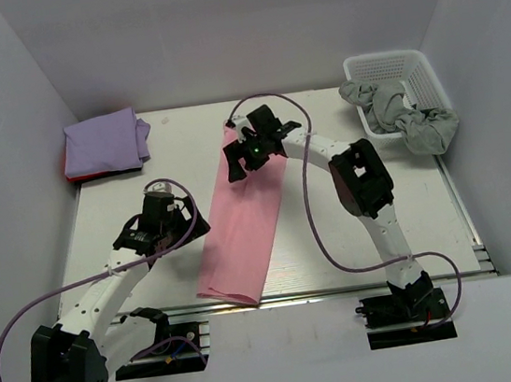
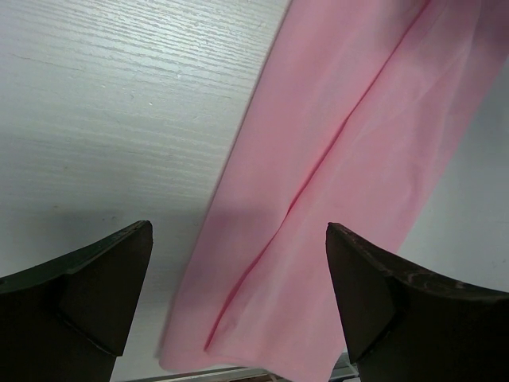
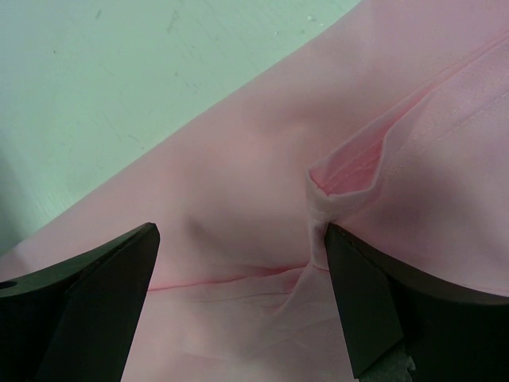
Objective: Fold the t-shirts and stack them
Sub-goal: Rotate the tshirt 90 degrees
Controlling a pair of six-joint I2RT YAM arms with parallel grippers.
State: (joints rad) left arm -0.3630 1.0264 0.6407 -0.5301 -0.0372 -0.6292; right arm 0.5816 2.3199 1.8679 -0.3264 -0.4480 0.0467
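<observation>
While pink shirt (image 1: 241,221) reaches near table (image 1: 337,237) edge, left tool (image 2: 238,228), right tool (image 3: 241,228) gape wide, empty.

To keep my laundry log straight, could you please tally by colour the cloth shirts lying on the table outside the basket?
light pink cloth shirt, folded into a long strip: 1
lavender cloth shirt, folded: 1
red cloth shirt, edge showing under the lavender one: 1
Total: 3

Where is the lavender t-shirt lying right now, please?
In the top view, the lavender t-shirt lies folded at the far left corner of the table, on a red t-shirt.
</observation>
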